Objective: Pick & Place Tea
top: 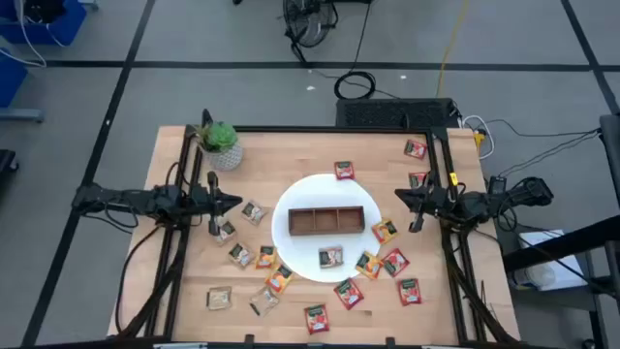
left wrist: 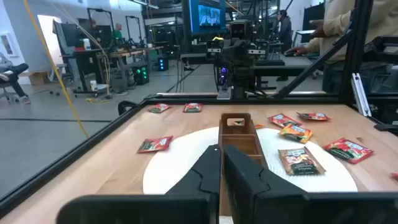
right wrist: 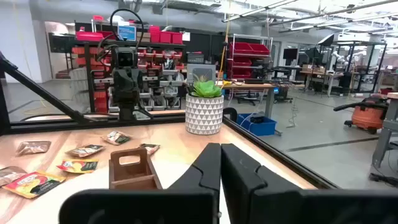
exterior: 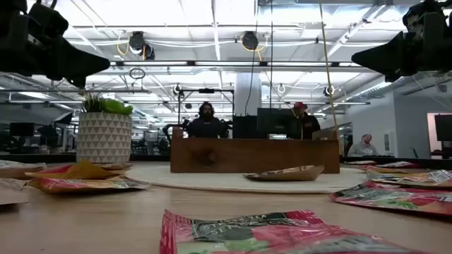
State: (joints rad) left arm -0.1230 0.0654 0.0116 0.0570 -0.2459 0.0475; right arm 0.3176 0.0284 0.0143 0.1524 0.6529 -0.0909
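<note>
Many small tea sachets lie flat on the wooden table around a big white plate (top: 291, 237). Red ones (top: 344, 171) lie at the far and right side, beige ones (top: 220, 299) at the left, orange ones (top: 279, 281) near the plate's near rim. One sachet (top: 331, 257) lies on the plate in front of the brown wooden tray (top: 326, 221), which stands on the plate. My left gripper (top: 238, 203) hovers shut at the table's left, above the table, pointing level toward the plate. My right gripper (top: 397, 198) hovers shut at the right, pointing level toward the plate. Neither holds anything.
A potted green plant (top: 222, 144) in a white pot stands at the far left corner. A black frame (top: 184, 233) runs along the table's edges. People sit at desks in the room beyond the far edge (exterior: 206, 120).
</note>
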